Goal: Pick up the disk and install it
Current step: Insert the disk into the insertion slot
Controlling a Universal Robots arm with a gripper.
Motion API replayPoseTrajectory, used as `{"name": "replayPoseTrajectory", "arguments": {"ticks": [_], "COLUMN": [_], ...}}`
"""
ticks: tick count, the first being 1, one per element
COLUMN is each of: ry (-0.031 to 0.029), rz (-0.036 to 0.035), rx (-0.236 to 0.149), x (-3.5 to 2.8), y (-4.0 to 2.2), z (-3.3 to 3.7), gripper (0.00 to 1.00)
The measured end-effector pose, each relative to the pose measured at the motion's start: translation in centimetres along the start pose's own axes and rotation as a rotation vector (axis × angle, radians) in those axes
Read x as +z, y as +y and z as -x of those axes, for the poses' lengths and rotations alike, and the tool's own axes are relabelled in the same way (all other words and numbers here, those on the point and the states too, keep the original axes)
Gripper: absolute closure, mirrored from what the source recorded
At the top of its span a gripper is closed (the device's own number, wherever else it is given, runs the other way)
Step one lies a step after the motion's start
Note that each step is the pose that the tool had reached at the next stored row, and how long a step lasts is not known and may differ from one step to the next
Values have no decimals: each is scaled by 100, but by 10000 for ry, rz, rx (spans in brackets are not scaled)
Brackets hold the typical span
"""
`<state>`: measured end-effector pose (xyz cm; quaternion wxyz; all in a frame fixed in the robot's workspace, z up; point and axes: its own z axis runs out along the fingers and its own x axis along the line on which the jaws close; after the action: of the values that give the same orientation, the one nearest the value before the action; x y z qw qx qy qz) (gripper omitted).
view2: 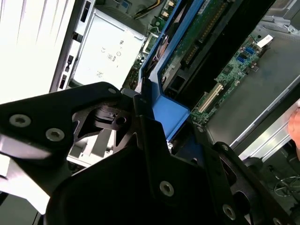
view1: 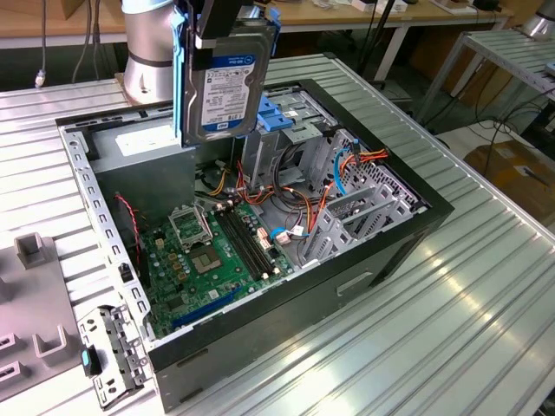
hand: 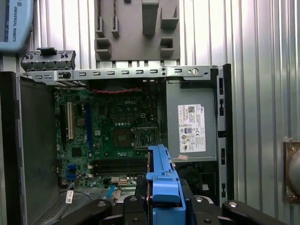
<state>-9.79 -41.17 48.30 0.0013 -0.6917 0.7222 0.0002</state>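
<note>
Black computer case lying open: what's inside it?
A green motherboard, coloured wires and a grey power-supply box. The held silver-black labelled disk hides part of the blue-topped metal cage.

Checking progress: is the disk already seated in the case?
No, the gripper holds the disk upright in the air above the case.

The arm [view1: 149, 52] is a round tube of shiny silver-grey metal. In the second wrist view the gripper [view2: 159, 117] is matte black, made of flat angular plates and thick links, and small round silver screws [view2: 55, 135] sit sunk into its surface.
</note>
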Motion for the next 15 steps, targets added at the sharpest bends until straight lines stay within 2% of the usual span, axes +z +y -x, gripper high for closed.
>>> {"name": "replayPoseTrajectory", "arguments": {"ticks": [15], "ry": [0], "rz": [0], "rx": [0], "x": [0], "y": [-8], "z": [-185], "gripper": [63]}}
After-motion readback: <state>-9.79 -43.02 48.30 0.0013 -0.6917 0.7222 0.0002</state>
